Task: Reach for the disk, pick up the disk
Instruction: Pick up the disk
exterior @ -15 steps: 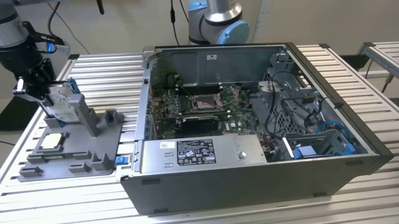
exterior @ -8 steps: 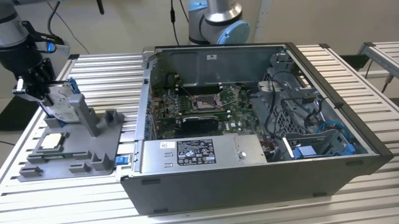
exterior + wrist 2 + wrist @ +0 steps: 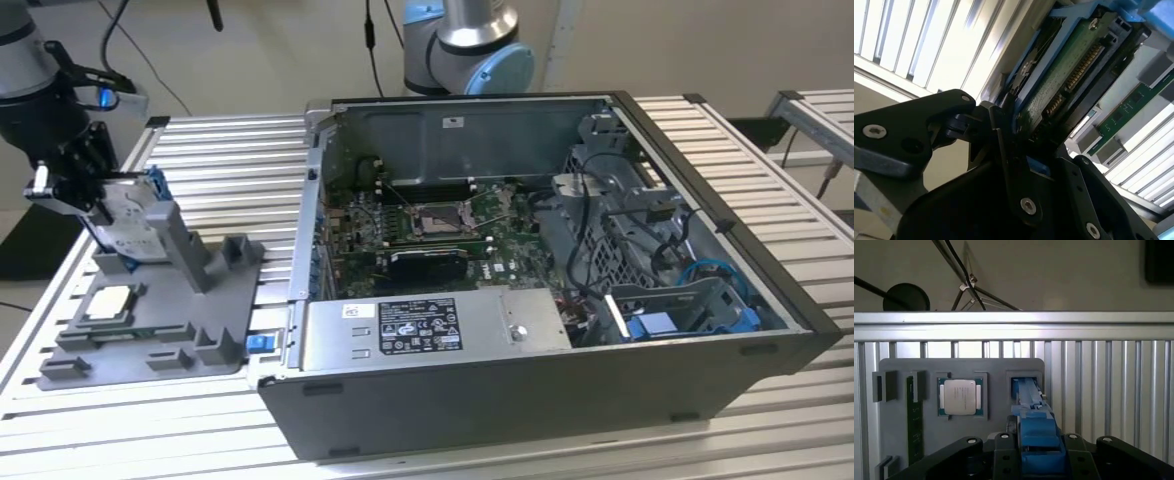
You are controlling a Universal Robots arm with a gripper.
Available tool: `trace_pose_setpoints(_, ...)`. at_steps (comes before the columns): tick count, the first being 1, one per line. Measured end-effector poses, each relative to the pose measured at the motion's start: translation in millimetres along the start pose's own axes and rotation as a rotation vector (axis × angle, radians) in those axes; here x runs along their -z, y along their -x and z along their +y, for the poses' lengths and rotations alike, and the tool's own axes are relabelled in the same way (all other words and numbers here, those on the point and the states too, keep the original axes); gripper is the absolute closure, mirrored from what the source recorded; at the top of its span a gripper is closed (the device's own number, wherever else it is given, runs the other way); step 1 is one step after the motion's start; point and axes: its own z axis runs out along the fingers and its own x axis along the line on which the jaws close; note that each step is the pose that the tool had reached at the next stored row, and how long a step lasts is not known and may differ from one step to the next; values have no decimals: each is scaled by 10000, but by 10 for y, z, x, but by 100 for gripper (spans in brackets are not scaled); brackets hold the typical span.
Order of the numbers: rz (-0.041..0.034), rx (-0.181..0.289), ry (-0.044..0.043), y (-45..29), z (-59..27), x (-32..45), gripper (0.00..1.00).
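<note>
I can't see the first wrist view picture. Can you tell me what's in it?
The gripper is closed on the blue-railed edge of the disk, which stands in a slot of a grey stand. The stand also holds a square silver chip and rests on a slatted metal table.

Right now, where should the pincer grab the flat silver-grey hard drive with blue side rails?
The silver-grey hard drive stands on edge in the grey plastic stand, its top held in the gripper. So probably keep gripping its upper edge, squeezing across the two flat faces, coming from above.
</note>
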Motion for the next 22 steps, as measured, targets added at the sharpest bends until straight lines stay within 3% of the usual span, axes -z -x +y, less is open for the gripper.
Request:
trace_pose_setpoints(12,0,0,1,2,2,44,100)
trace_pose_setpoints(22,0,0,0,5,5,131,100)
